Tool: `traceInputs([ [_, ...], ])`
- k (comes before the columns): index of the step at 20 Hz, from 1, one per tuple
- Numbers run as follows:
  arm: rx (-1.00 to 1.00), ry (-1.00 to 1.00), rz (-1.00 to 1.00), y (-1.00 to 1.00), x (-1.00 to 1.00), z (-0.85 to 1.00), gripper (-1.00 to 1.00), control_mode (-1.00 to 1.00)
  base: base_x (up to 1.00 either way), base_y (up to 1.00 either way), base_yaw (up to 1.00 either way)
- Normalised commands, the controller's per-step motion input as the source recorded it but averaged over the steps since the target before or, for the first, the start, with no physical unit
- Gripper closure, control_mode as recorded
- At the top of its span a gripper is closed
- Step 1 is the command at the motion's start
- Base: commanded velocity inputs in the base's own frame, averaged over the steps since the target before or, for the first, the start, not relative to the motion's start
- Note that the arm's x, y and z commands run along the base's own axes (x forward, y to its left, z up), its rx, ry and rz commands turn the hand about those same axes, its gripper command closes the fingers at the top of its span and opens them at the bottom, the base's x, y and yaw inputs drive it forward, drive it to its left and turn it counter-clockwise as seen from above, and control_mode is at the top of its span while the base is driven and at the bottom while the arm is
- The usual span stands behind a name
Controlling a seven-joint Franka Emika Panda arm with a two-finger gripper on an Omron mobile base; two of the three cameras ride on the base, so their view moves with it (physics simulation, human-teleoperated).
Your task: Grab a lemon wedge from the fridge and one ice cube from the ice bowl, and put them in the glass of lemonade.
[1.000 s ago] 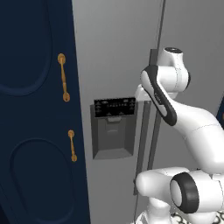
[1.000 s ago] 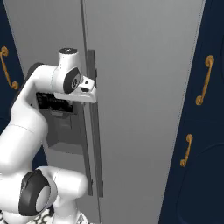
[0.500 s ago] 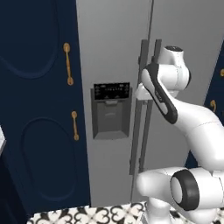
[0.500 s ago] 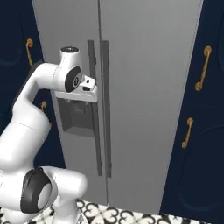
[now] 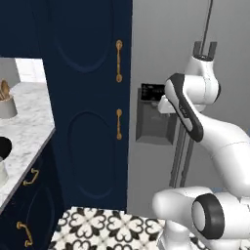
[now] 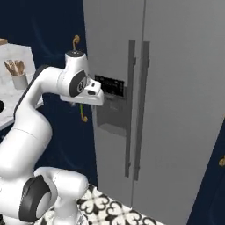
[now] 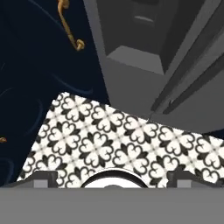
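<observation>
fridge (image 6: 176, 88) (two doors, two handles (image 6: 135, 110))

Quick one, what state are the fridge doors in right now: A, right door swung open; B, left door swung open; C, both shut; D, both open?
C: in the right base view both doors of the fridge sit flush, and the two long handles stand side by side at the seam.
</observation>
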Motion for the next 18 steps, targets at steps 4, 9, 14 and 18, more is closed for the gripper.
traceInputs([
  [4, 0.00, 0.00, 0.00, 0.00, 0.00, 0.00, -1.00, 1.00, 0.35, 0.27, 0.72],
  [9, 0.00, 0.00, 0.00, 0.00, 0.00, 0.00, -1.00, 1.00, 0.64, 0.44, 0.64],
  [14, 0.00, 0.00, 0.00, 0.00, 0.00, 0.00, -1.00, 1.00, 0.70, 0.51, 0.62],
  [18, 0.00, 0.00, 0.00, 0.00, 0.00, 0.00, -1.00, 1.00, 0.80, 0.39, 0.59],
])
